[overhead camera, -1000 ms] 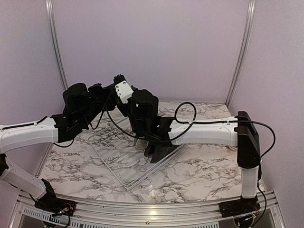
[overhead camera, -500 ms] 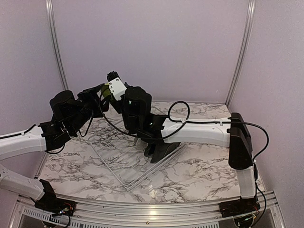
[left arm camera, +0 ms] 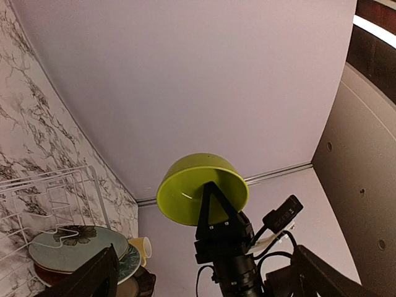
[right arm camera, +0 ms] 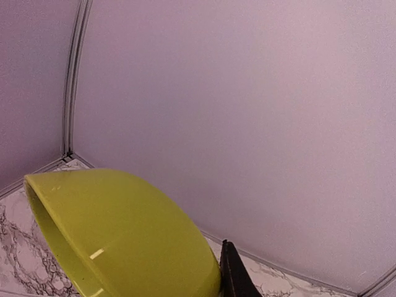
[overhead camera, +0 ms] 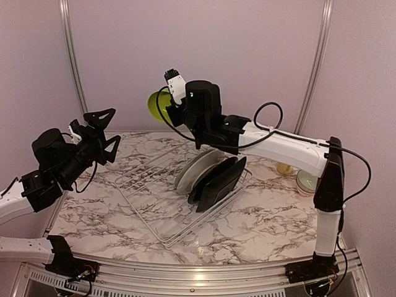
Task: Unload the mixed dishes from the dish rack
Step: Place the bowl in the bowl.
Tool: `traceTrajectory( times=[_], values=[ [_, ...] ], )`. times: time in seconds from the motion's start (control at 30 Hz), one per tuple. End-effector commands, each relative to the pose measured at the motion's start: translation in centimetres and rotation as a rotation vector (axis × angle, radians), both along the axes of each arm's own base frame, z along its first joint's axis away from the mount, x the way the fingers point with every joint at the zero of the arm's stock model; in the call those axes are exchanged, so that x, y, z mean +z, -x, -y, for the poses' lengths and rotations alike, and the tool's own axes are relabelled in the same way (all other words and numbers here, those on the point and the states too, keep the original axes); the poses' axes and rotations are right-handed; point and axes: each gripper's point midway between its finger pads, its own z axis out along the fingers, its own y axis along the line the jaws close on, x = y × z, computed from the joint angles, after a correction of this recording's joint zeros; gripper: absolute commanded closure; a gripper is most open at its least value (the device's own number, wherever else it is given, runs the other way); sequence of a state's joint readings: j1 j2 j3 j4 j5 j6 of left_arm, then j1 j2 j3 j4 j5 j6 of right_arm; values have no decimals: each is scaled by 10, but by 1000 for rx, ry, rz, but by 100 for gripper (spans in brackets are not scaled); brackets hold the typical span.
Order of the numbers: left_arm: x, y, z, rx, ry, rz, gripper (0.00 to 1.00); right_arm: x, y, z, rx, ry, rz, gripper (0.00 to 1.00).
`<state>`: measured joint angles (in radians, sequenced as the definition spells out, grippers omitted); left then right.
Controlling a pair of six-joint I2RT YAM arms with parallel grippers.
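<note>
Robotics lab test booth: plain lilac walls [overhead camera: 198,55], aluminium frame posts [overhead camera: 70,62], marble-patterned tabletop [overhead camera: 266,226], robot arms [overhead camera: 281,145] bolted at its near edge.

Right gripper [overhead camera: 166,106] holding lime-green bowl [overhead camera: 154,104] aloft, left gripper [overhead camera: 106,131] spread wide

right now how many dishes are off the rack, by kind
bowls: 3 (lime-green bowl in the right claw, pale grey-green bowl stacked on a pinkish bowl)
mugs: 1 (pale yellow mug)
plates: 0
total: 4
</note>
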<state>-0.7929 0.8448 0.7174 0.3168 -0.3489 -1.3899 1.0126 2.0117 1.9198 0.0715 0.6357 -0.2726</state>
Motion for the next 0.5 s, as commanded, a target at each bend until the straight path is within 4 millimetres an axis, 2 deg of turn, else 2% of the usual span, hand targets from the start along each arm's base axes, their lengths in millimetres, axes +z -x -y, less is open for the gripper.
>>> traceTrajectory(
  times=[0.0, 0.07, 0.1, 0.17, 0.23, 0.3, 0.47],
  values=[
    [-22, 21, -2, -77, -401, 84, 1, 50, 17, 57, 130, -153, -160, 100],
    [-25, 31, 3, -141, -485, 128, 1, 58, 25, 94, 131, -235, -197, 100],
    [-26, 36, 8, -179, -515, 151, 1, 61, 21, 118, 106, -254, -230, 100],
    [-26, 44, 18, -255, -548, 193, 1, 58, 20, 156, -15, -218, -282, 100],
    [-26, 49, 27, -307, -573, 226, 1, 45, 28, 190, -132, -188, -330, 100],
    [-22, 52, 37, -354, -578, 258, 1, 32, 41, 217, -166, -216, -387, 100],
    [0, 56, 49, -400, -579, 342, 1, -16, 73, 288, -274, -266, -552, 100]
  ],
)
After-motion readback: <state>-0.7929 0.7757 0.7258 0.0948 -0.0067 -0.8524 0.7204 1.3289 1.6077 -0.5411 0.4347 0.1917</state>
